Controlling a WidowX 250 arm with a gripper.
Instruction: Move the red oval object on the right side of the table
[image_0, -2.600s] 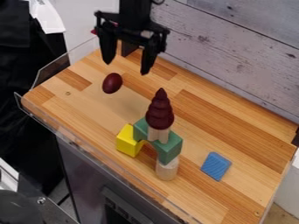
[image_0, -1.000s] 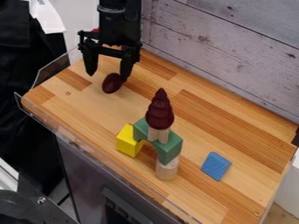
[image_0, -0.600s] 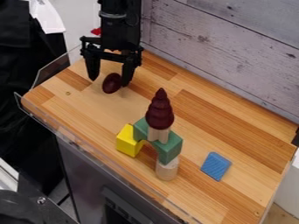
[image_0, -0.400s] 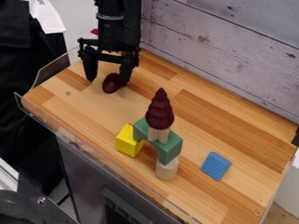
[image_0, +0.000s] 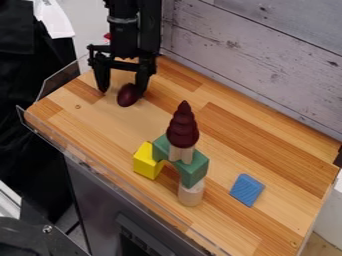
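Black two-finger gripper (image_0: 121, 92) at light-brown wooden desk (image_0: 260, 145), jaws apart, grasping nothing. Dark red smooth oval object (image_0: 127, 95) on desk, upper left in view, nearer one jaw. Centre on it, lower straight, squeeze its middle gently; rounded sides may slip.

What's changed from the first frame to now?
The gripper came down and shifted toward the image's left, so its open fingers now sit around the dark red oval object. Nothing visibly taken hold of or let go. Unchanged: the oval itself, the yellow block, the green arch with the dark red cone above it, and the blue block.
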